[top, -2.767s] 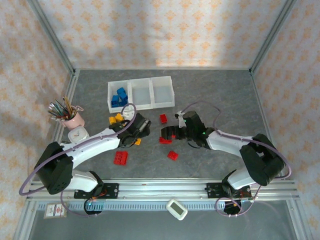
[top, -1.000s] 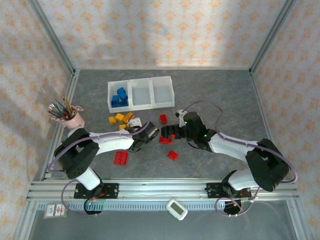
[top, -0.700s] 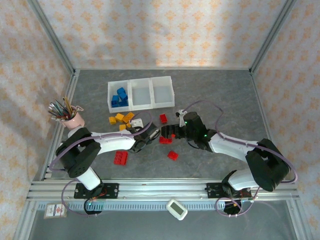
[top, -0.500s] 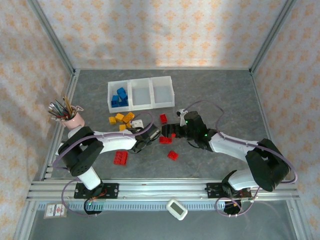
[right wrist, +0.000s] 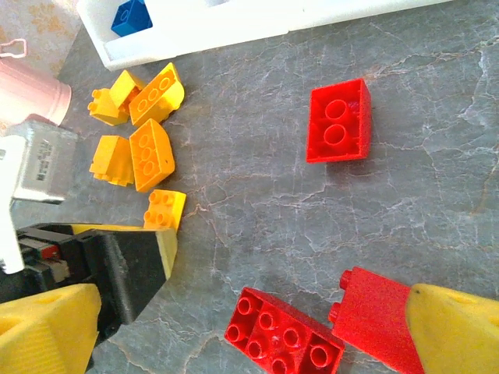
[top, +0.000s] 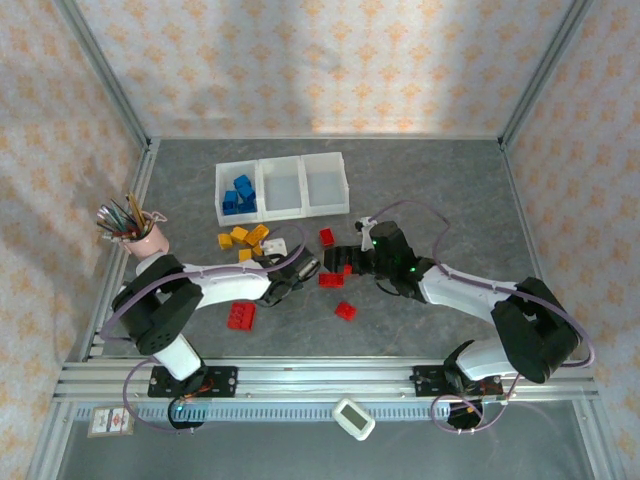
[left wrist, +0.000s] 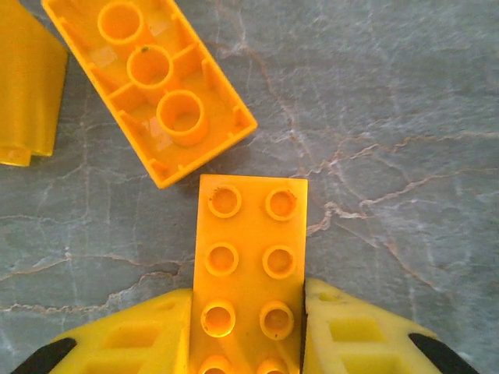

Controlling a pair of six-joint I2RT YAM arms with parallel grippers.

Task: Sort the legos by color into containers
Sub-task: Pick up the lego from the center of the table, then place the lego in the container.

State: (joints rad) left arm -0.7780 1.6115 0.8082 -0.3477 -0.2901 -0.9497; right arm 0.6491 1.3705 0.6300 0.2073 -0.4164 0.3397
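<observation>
The grey table [top: 440,190] lies bare to the right of the containers [top: 283,214] and along the far wall. Its left edge is crowded by a pink cup [top: 150,240] of pencils. The tray sits toward the far left, and its left bin holds the blue legos [top: 240,192] — how many is hard to count from above. Mid-table the two arms meet closely, with little room between them. The left gripper [left wrist: 248,300] is clamped on the sides of a yellow-orange brick [left wrist: 249,234], studs up, with an overturned yellow brick [left wrist: 152,86] just beyond its far end. The right gripper [right wrist: 253,331] stands wide, holding nothing — two red bricks [right wrist: 284,339] lie between its fingers and a third red brick [right wrist: 337,121] lies farther out.
</observation>
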